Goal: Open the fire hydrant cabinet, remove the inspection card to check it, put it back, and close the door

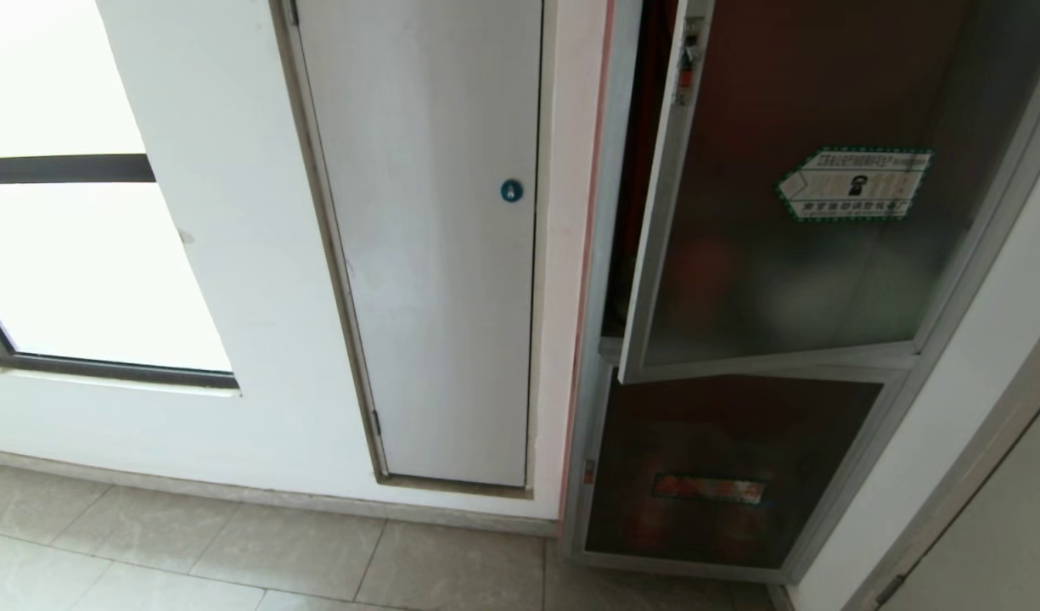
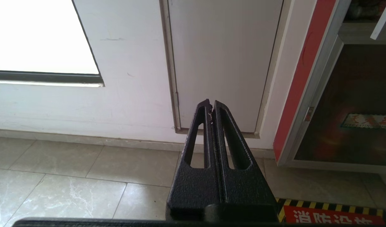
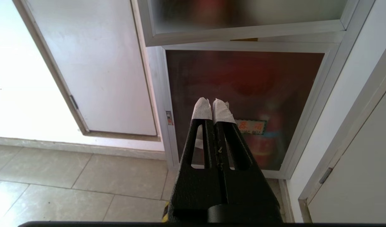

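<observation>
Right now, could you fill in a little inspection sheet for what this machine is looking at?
Surface: grey tiled floor, bare where shown.
Job's things: fire hydrant cabinet with the door swung partly open; inspection card not seen.
Clutter: nothing seen.
Grippers: left gripper shut, empty, pointing at the white door; right gripper shut, empty, white-wrapped tips, facing the lower glass panel.
Cables: nothing seen.
Surroundings: white wall, bright window, striped warning sign on the floor.

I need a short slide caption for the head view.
Fire hydrant cabinet with its tinted glass door standing ajar, beside a plain white door; no robot hand in view.
</observation>
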{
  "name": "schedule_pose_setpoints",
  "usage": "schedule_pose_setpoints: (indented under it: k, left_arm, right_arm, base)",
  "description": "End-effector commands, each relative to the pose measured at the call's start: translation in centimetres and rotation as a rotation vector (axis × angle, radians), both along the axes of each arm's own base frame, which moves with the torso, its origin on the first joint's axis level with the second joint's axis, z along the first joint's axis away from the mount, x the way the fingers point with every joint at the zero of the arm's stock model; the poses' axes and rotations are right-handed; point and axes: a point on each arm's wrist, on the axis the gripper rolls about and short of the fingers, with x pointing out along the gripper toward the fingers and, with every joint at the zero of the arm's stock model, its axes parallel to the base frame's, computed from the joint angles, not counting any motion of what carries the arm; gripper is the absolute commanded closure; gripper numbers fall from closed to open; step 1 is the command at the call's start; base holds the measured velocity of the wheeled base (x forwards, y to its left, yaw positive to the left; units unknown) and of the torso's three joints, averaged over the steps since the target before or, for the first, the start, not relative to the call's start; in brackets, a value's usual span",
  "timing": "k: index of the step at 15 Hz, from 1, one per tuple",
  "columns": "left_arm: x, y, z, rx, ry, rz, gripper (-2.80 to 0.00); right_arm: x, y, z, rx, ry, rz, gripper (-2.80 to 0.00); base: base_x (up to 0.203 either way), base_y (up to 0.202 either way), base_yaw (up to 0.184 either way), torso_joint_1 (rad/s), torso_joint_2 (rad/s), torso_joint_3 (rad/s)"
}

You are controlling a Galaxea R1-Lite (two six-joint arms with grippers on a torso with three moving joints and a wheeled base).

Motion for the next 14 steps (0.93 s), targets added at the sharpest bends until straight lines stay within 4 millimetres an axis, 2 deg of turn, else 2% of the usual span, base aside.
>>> schedule_pose_setpoints:
  k: [1, 7, 14]
  left_arm:
    - [0.11, 0.0, -0.38, 0.001, 0.014, 0.0, 0.0]
    - [0.11, 0.0, -0.38, 0.001, 0.014, -0.001, 0.0]
    - [0.11, 0.0, -0.36, 0.001, 0.012, -0.001, 0.0]
  right_arm:
    - [0.03, 0.0, -0.07, 0.0, 0.004, 0.0, 0.0]
    - [0.03, 0.0, -0.07, 0.0, 0.004, 0.001, 0.0]
    - [0.03, 0.0, -0.07, 0.0, 0.004, 0.001, 0.0]
  base:
    - [0.0, 0.0, 0.0, 0.0, 0.0, 0.0]
    - [0.011, 0.0, 0.0, 0.0, 0.0, 0.0]
    - [0.192, 0.0, -0.002, 0.006, 0.0, 0.0]
